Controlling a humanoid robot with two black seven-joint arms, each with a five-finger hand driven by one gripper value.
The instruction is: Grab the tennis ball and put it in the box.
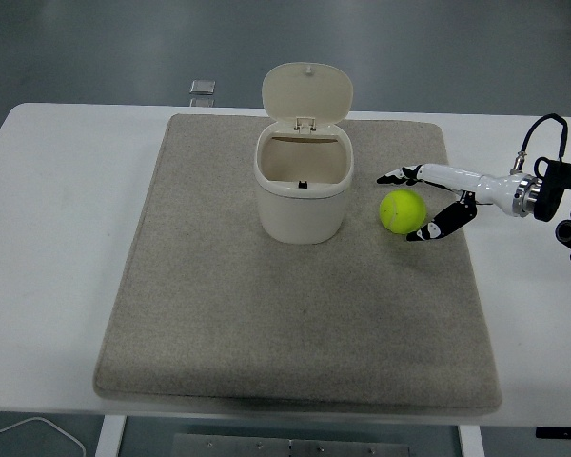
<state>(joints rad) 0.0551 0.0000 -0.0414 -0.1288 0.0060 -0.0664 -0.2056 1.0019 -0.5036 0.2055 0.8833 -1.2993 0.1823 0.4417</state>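
Observation:
A yellow-green tennis ball lies on the grey mat, just right of the box. The box is a cream bin with its hinged lid standing open. My right hand reaches in from the right edge at mat level. Its fingers lie behind the ball and its thumb lies in front of it. The hand is spread around the ball's right side and does not close on it. The left arm is out of view.
The mat covers most of the white table. A small dark square object lies at the table's far edge. A white cable shows below the table's near left edge.

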